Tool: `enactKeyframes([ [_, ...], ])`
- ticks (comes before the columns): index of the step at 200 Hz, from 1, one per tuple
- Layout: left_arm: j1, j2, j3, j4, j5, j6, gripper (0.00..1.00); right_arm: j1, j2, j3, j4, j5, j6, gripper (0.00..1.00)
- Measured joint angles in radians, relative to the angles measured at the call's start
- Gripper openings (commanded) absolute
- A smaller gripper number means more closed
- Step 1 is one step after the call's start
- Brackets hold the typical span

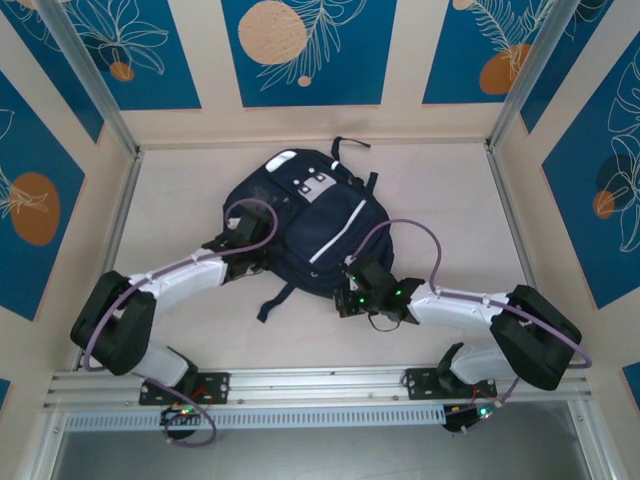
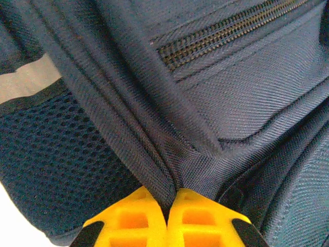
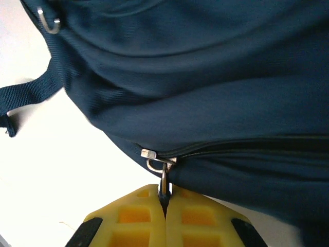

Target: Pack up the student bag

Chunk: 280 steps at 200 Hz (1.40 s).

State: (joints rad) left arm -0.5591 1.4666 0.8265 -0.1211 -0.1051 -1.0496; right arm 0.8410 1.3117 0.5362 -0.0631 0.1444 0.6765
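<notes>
From above, the student bag lies flat in the middle of the frame on the pale desk. Its light grey patch sits toward the top of the frame and a loose strap trails off its lower edge. The left arm comes in from the lower left, and the left hand is against the bag's left side. The right arm comes in from the lower right, and the right hand is at the bag's lower right edge.

In the left wrist view, the left hand sits at the bottom centre. Its yellow fingers are pressed together on a ridge of navy fabric where the seams of the student bag meet. A closed zipper runs across the upper right. A dark mesh pocket fills the left, with a grey reflective stripe above it.

In the right wrist view, the right hand is at the bottom centre, its yellow fingers pinching the metal zipper pull. The pull hangs from a zip line that runs off to the right along the student bag. A navy strap lies at the left edge over the white desk, and a small metal hook shows in the upper left.
</notes>
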Motion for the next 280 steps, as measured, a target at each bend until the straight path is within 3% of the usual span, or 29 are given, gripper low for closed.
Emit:
enactKeyframes([
  [36,0.065,-0.053,0.023,-0.083,-0.001,0.074,0.00,-0.011,-0.023,0.000,0.005,-0.029,-0.031,0.00],
  [61,0.087,-0.056,0.068,-0.150,-0.018,0.111,0.39,-0.013,0.017,0.020,0.033,-0.075,-0.048,0.00],
  [73,0.103,-0.059,0.073,-0.161,-0.035,0.115,0.52,-0.010,0.056,0.045,0.032,-0.084,-0.052,0.00],
  [106,0.122,-0.098,0.053,-0.206,-0.024,0.061,0.67,0.008,0.179,0.124,0.034,-0.093,-0.048,0.00],
  [134,0.077,-0.159,-0.020,-0.209,0.011,-0.025,0.68,0.010,0.240,0.154,0.041,-0.093,-0.033,0.00],
  [188,-0.128,-0.165,-0.095,-0.131,0.035,-0.183,0.60,0.010,0.248,0.156,0.048,-0.093,-0.013,0.00],
  [233,-0.197,-0.087,-0.095,-0.082,0.037,-0.258,0.49,0.005,0.243,0.148,0.059,-0.093,0.005,0.00],
  [280,-0.238,-0.081,-0.096,-0.087,0.033,-0.288,0.51,-0.005,0.241,0.137,0.078,-0.109,0.012,0.00],
])
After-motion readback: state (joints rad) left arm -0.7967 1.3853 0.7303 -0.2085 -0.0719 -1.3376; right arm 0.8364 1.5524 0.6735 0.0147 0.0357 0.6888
